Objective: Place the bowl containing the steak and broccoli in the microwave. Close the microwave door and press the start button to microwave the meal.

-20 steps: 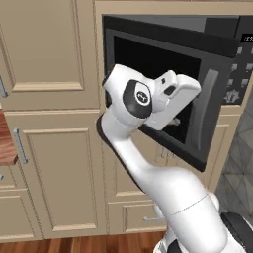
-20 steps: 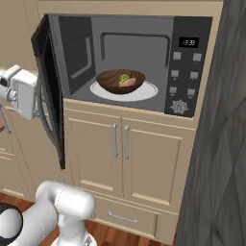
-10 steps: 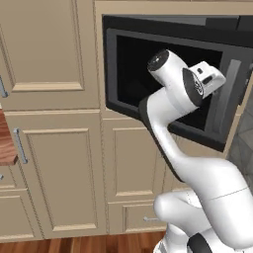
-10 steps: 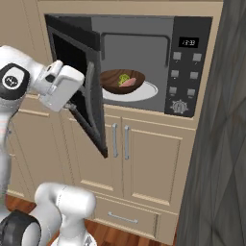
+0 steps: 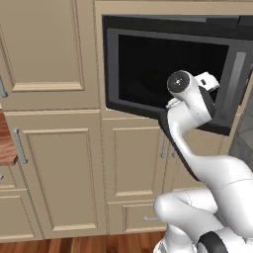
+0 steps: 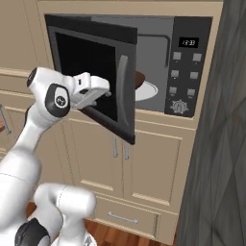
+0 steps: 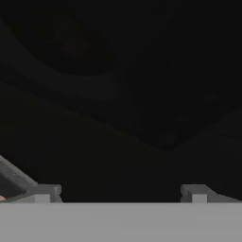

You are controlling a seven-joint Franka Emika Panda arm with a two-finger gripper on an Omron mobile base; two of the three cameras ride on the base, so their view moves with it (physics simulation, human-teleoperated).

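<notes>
The microwave [image 6: 187, 72] has its microwave door [image 6: 86, 53] swung about halfway shut. My gripper [image 6: 102, 92] is open and empty, its fingers pressed flat against the lower part of the door's dark glass [image 7: 123, 94], left of the silver bar handle [image 6: 123, 94]. In the left base view the hand [image 5: 203, 88] sits against the door [image 5: 163, 64] near the handle [image 5: 237, 84]. Past the door's edge, a sliver of the dark brown bowl [image 6: 140, 78] shows on the white turntable plate [image 6: 150, 91]. Steak and broccoli are hidden behind the door.
Beige cabinet doors [image 6: 153, 163] with silver pulls stand below the microwave, and a drawer [image 6: 122, 216] sits lower down. A dark grey wall [image 6: 226, 144] rises at the right. A wooden counter edge [image 5: 6, 143] juts in at the left.
The microwave door has swung from wide open to about half shut, with my open hand travelling right along with it against the glass. The bowl's contents are now covered by the door.
</notes>
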